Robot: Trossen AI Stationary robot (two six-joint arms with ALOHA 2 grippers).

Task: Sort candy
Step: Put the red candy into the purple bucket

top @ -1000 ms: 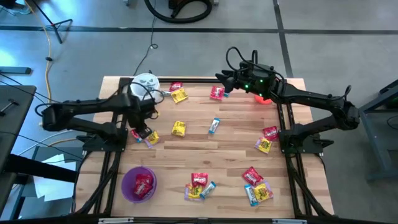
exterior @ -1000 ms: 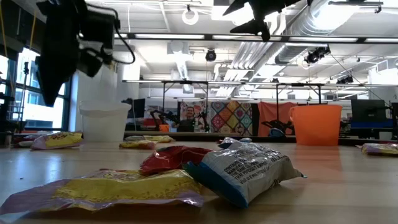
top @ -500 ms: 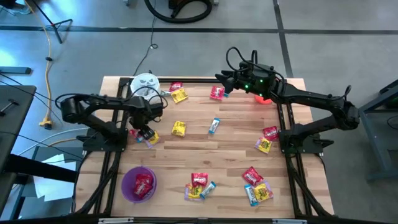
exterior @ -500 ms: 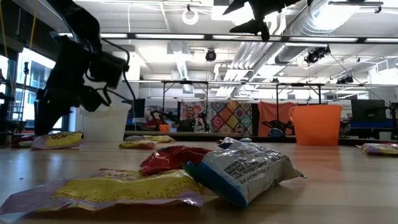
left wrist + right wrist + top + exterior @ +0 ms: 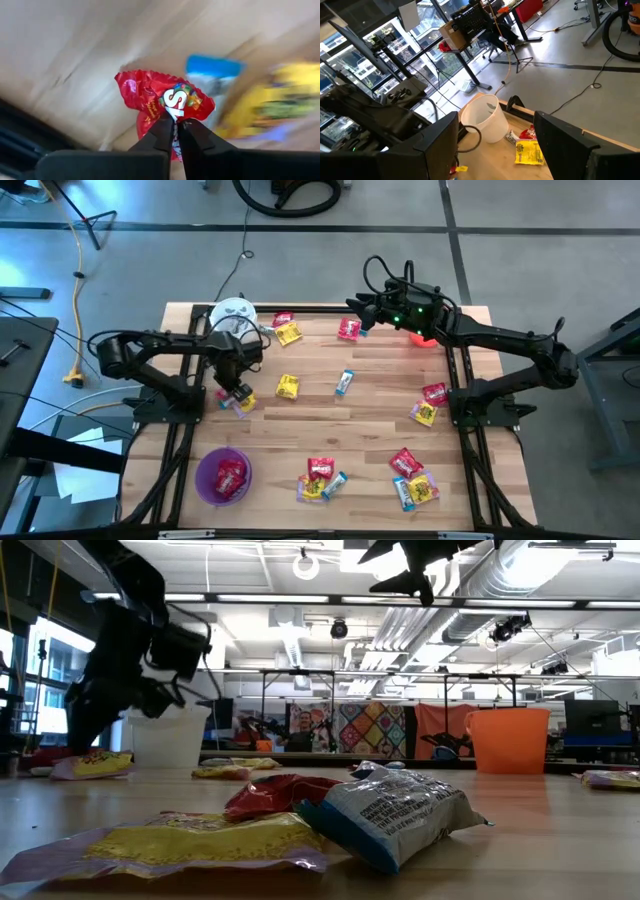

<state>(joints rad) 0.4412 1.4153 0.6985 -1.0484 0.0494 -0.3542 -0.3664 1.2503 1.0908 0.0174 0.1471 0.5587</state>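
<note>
Candy packets in red, yellow and light blue lie scattered over the wooden table [image 5: 380, 420]. At the table's left, my left gripper [image 5: 229, 393] points down, shut on a red candy packet [image 5: 150, 92]. That packet is beside a light-blue packet [image 5: 212, 70] and a yellow one [image 5: 270, 97]. My right gripper [image 5: 358, 314] hangs open and raised over the far edge, near a red packet [image 5: 348, 329]; its fingers [image 5: 560, 137] stand wide apart with nothing between them. My left gripper pinches the red packet between its two shut fingers [image 5: 162, 132], at the edge by the white letter on the wrapper [image 5: 176, 100]. The fingers come from above, pointing down. The packet is held just off the table, spread out past the fingertips.
A white bucket [image 5: 234, 313] stands at the far left corner. A purple bucket [image 5: 222, 476] at the near left holds a red packet. An orange bucket [image 5: 421, 335] shows under the right arm. More packets lie in the middle [image 5: 287, 387] and along the near edge [image 5: 320, 476].
My left gripper has sunk from well above the table down onto the candy cluster at the left, its arm folding lower. The right arm has kept still.
</note>
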